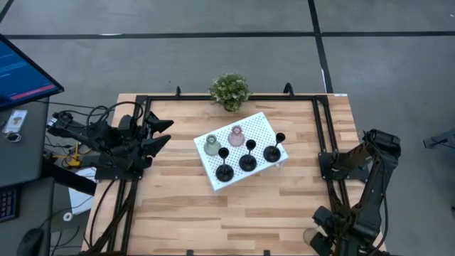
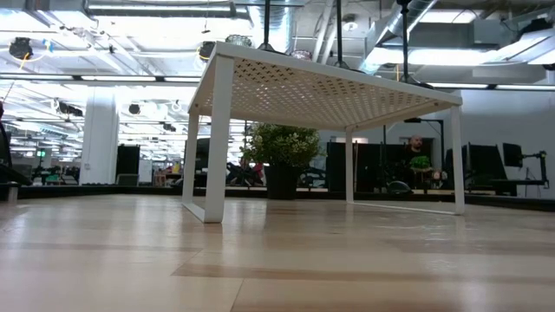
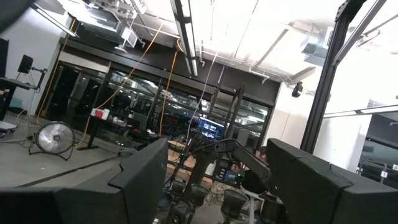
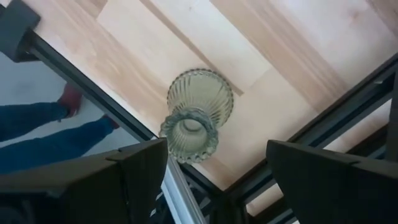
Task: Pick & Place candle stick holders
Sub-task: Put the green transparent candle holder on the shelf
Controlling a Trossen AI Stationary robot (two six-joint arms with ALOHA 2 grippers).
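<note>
Directly ahead of my right jaws (image 4: 214, 177), which stand apart and empty, the olive-green holder (image 4: 193, 115) sits upright at the counter (image 4: 280, 56) corner.

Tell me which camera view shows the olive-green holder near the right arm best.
The right wrist view: the olive-green holder stands upright on the table, ribbed body and open mouth clear, beyond the right gripper's open fingers. The high view catches only a sliver at the bottom edge. The low and left wrist views miss it.

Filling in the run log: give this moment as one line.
tray: five holders | olive-green holder: table corner, below open right gripper | left gripper: open, parked
</note>
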